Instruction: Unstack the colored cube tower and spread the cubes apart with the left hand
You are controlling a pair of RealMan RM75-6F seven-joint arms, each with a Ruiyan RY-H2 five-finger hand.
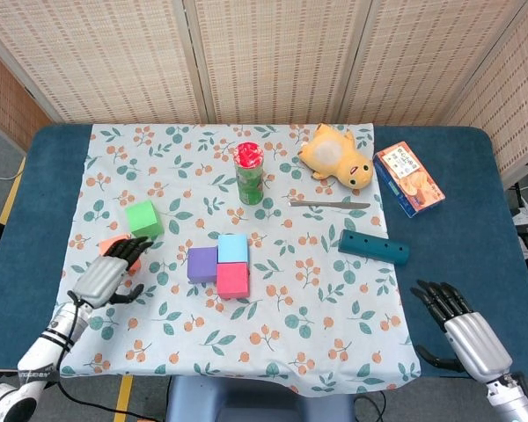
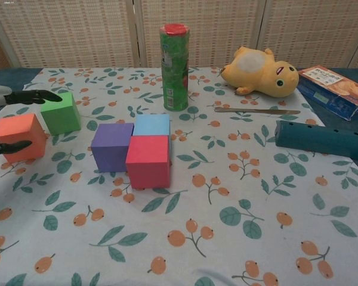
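Purple [image 1: 202, 263], light blue [image 1: 233, 248] and red [image 1: 232, 280] cubes sit clustered and touching at mid-cloth. A green cube [image 1: 144, 219] stands alone to their left. In the chest view the orange cube [image 2: 21, 137] rests flat on the cloth in front of the green cube [image 2: 60, 112]. My left hand [image 1: 114, 268] hovers over the orange cube with fingers spread; in the head view it hides most of that cube. Its fingers [image 2: 33, 95] are above the cube, and the thumb shows before the cube's front face. My right hand [image 1: 462, 330] lies open at the front right.
A green can [image 1: 250, 173] stands behind the cluster. A yellow plush [image 1: 339, 157], a knife [image 1: 329, 204], a teal bar [image 1: 374, 247] and a snack box [image 1: 408, 178] occupy the right half. The floral cloth [image 1: 273, 352] ends near the table's front edge.
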